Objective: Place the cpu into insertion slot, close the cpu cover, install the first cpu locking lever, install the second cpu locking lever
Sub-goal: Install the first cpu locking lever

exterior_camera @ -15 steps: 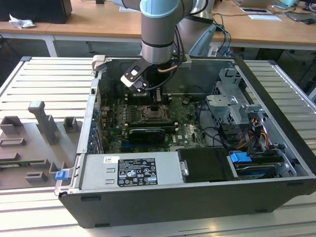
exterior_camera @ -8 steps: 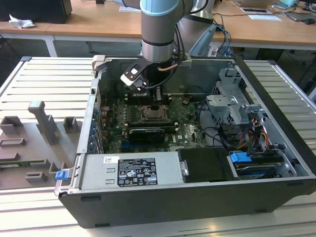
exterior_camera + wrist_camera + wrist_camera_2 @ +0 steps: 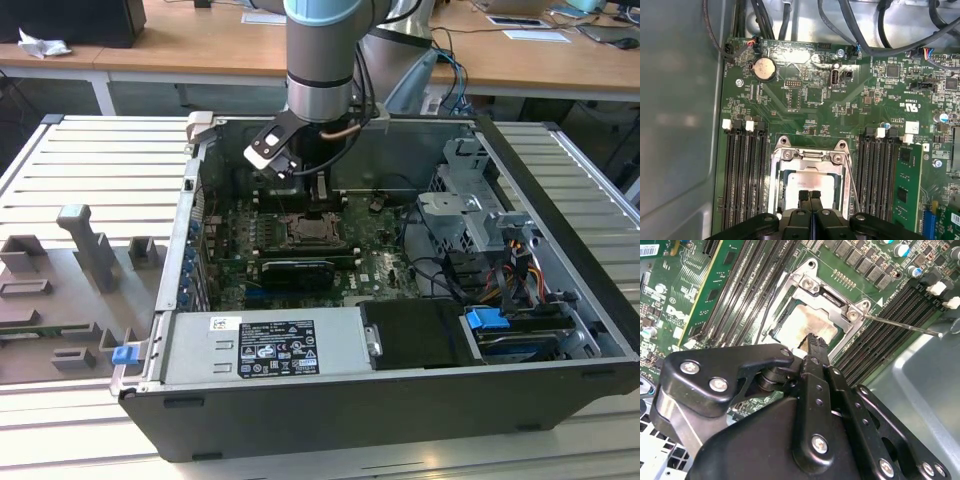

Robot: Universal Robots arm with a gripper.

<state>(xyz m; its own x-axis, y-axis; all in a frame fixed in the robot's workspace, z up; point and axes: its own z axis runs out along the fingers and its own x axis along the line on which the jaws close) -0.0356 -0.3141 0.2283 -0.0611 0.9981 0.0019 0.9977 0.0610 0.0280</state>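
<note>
In the exterior view the claw (image 3: pixel 322 200), pinched narrow and empty, hangs at the cpu cover's (image 3: pixel 296 226) 12 o'clock. An off-centre push could skid onto the cpu (image 3: pixel 795 185).

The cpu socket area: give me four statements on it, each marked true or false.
1. The cpu lies in its socket on the green motherboard. True.
2. The gripper has its fingers spread wide. False: they are shut together, with the tips over the cpu.
3. The cpu cover stands upright. False: it lies down over the socket, framing the cpu.
4. A round coin cell sits on the motherboard. True.
</note>
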